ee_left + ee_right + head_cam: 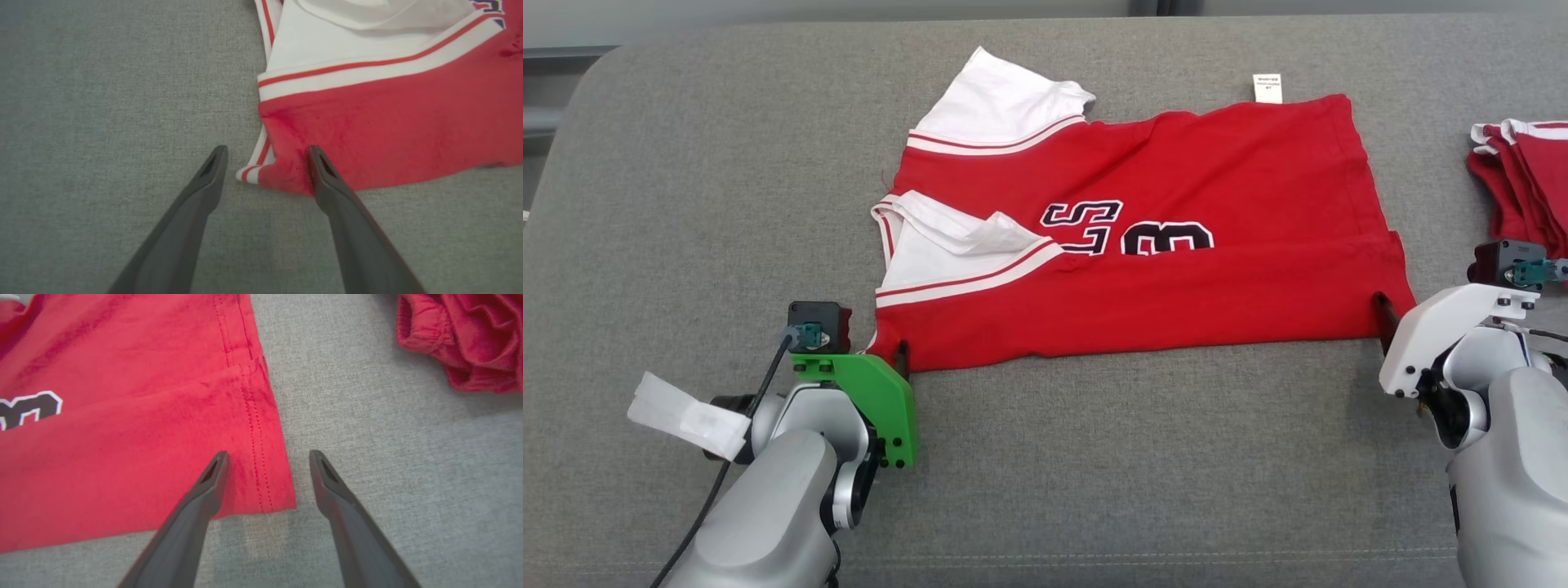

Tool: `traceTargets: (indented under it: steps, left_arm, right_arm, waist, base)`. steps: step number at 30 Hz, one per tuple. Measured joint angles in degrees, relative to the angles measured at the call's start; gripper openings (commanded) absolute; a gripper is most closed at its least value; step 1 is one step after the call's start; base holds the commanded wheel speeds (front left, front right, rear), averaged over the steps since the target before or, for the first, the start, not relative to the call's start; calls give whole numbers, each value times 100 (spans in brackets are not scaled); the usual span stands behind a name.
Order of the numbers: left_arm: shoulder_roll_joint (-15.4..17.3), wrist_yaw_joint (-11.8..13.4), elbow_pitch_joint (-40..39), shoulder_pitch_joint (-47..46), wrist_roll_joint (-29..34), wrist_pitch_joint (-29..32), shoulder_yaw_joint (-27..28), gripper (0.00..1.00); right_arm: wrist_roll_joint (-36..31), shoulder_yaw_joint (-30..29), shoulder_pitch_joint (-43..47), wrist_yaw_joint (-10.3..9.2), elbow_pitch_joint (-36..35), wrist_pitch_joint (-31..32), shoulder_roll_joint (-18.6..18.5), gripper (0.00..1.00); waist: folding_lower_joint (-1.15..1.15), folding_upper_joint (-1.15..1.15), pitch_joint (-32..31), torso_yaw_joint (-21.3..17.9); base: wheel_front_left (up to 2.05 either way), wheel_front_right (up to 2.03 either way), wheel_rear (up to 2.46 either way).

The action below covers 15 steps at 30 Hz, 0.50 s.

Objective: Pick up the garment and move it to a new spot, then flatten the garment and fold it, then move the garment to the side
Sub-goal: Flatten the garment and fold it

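A red garment [1176, 269] with white sleeves and a black number lies spread on the grey cushion, its near edge folded over. My left gripper [900, 356] stands open at its near left corner [269, 173], the fingers straddling that corner. At the near right hem corner [269, 490] my right gripper [1382, 314] is open too, one finger over the cloth and one over bare cushion. Neither grips the cloth.
Several folded red garments [1527, 175] are piled at the right edge, also seen as a red pile [470, 339] in the right wrist view. The grey cushion [1094, 474] has bare fabric near me and on the left. A white label [1267, 88] pokes out at the garment's far edge.
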Motion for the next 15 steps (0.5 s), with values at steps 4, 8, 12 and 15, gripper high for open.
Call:
traceTargets:
  steps: [4,8,12,15]
  left_arm:
    - [11,54,42,-15,-7,144,-44,78]
    - [27,73,79,-16,-9,182,-79,60]
    - [31,70,89,-37,-10,178,-102,57]
    - [19,53,123,-42,-30,178,-101,44]
  right_arm:
    - [-45,-49,-102,0,156,-1,38,100]
    - [-96,-153,-143,0,287,101,69,100]
    - [-124,-197,-193,1,350,224,70,100]
    - [-123,-209,-210,1,361,304,73,100]
  waist:
    - [0,0,102,26]
    - [0,0,157,45]
    - [0,0,199,75]
    - [0,0,227,86]
  base:
    - [0,0,0]
    - [0,0,0]
    - [0,0,0]
    - [0,0,0]
